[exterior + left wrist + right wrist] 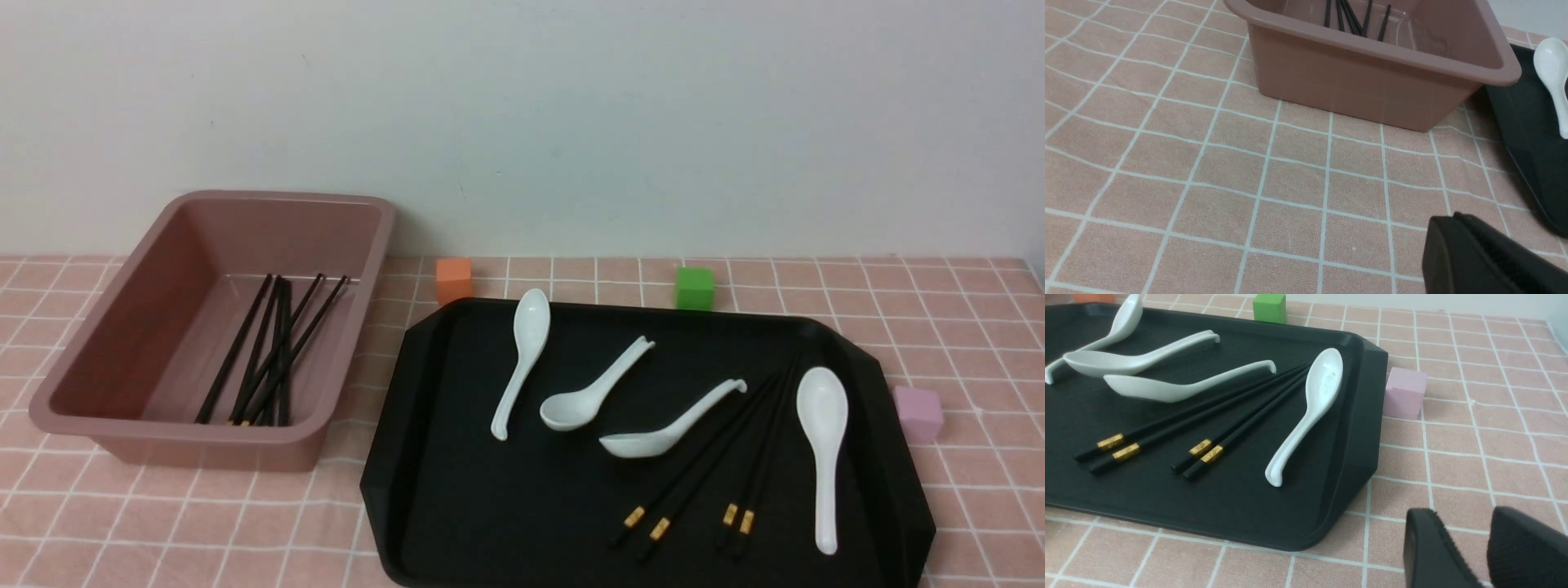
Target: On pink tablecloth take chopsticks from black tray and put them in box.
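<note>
The black tray (457,506) lies on the pink tablecloth (963,327) at the right. Two pairs of black chopsticks (710,465) with gold bands lie on its right half, and they also show in the right wrist view (1208,412). The dusty-pink box (106,359) stands at the left and holds several chopsticks (269,351). Neither gripper shows in the front view. My left gripper (1447,218) is shut and empty over bare cloth, short of the box (1355,85). My right gripper (1461,514) is open and empty over the cloth beside the tray's corner (1355,490).
Several white ceramic spoons (522,359) lie on the tray among the chopsticks, one (823,449) right beside the right pair. An orange cube (454,280) and a green cube (695,287) stand behind the tray by the wall. A pink cube (918,413) stands at its right edge.
</note>
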